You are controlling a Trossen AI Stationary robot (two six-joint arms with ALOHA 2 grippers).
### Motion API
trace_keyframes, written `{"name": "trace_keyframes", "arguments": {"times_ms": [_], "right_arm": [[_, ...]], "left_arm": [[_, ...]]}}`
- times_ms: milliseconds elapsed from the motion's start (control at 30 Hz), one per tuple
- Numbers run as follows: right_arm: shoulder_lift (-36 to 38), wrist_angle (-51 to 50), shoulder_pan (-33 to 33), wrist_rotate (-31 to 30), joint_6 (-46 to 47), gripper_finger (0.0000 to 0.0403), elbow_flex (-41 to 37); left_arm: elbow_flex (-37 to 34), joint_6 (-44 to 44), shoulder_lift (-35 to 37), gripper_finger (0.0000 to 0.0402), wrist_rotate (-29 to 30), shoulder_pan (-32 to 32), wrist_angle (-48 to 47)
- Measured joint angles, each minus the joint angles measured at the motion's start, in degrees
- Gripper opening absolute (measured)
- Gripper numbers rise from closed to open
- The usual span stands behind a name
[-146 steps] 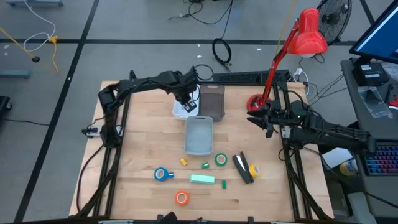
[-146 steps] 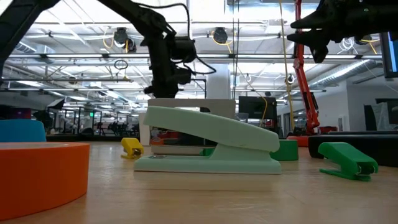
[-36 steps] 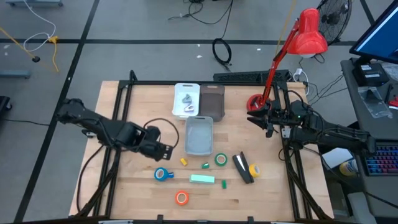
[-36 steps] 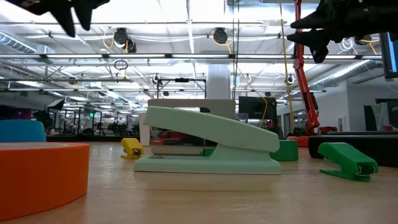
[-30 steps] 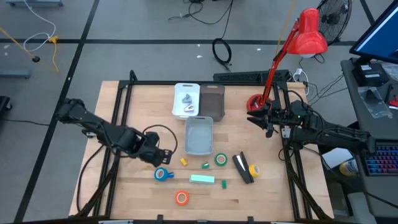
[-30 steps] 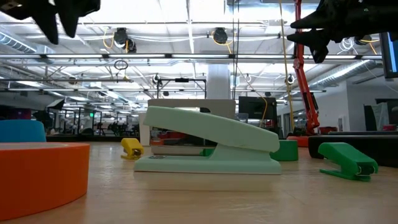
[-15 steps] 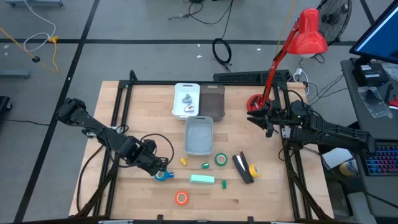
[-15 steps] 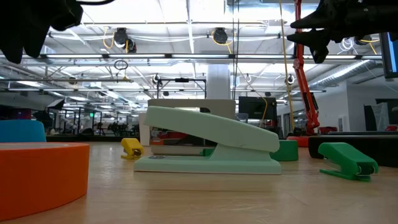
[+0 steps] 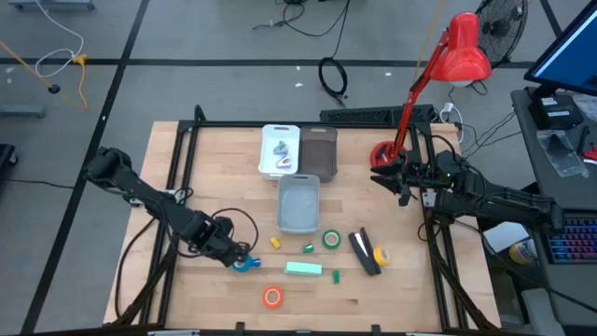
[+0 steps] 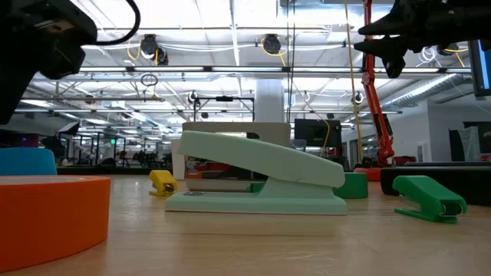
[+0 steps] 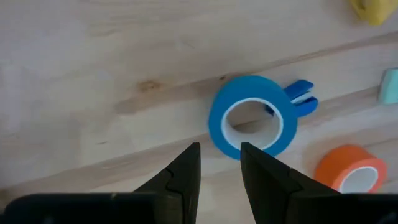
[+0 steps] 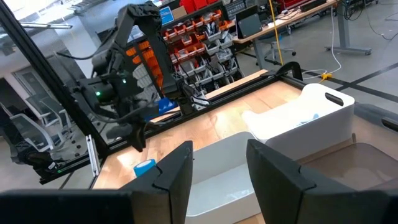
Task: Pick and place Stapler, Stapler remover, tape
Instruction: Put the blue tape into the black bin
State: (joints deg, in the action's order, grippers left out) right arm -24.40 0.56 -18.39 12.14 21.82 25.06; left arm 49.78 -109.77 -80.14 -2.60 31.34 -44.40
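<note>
Your left gripper [image 11: 219, 163] hangs just over the blue tape roll [image 11: 254, 122], fingers slightly apart and gripping nothing. That roll lies flat on the table [image 9: 215, 187], left of the mint stapler [image 9: 303, 269]. Your right gripper [image 9: 384, 180] waits spread, well right of the roll.

A grey tiled floor [image 9: 187, 37] is surrounding the wooden table [image 9: 215, 177]. A red lamp [image 9: 464, 47] is leaning over its far right corner. Ceiling lights [image 10: 230, 11] are glowing overhead.
</note>
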Motion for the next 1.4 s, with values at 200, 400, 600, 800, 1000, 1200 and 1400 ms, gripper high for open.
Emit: {"name": "trace_keyframes", "arguments": {"times_ms": [200,400,600,800,1000,1200,1400], "right_arm": [[0.0,0.0,0.0,0.0,0.0,0.0146,0.0],[0.0,0.0,0.0,0.0,0.0,0.0146,0.0],[0.0,0.0,0.0,0.0,0.0,0.0146,0.0],[0.0,0.0,0.0,0.0,0.0,0.0146,0.0],[0.0,0.0,0.0,0.0,0.0,0.0146,0.0],[0.0,0.0,0.0,0.0,0.0,0.0146,0.0],[0.0,0.0,0.0,0.0,0.0,0.0146,0.0]], "left_arm": [[-2.4,-1.5,0.0,0.0118,-0.8,0.3,5.2],[-2.5,-1.6,-0.3,0.0118,0.1,0.3,4.5],[-2.4,-1.5,-2.0,0.0128,0.6,0.3,5.3],[-2.4,-2.7,-2.4,0.0183,0.1,0.3,5.3],[-2.4,-2.9,-2.9,0.022,0.6,0.8,5.6],[-2.4,-3.0,-6.1,0.0225,0.2,1.1,6.8],[-2.4,-1.8,-9.2,0.0225,0.1,1.1,8.7]]}}
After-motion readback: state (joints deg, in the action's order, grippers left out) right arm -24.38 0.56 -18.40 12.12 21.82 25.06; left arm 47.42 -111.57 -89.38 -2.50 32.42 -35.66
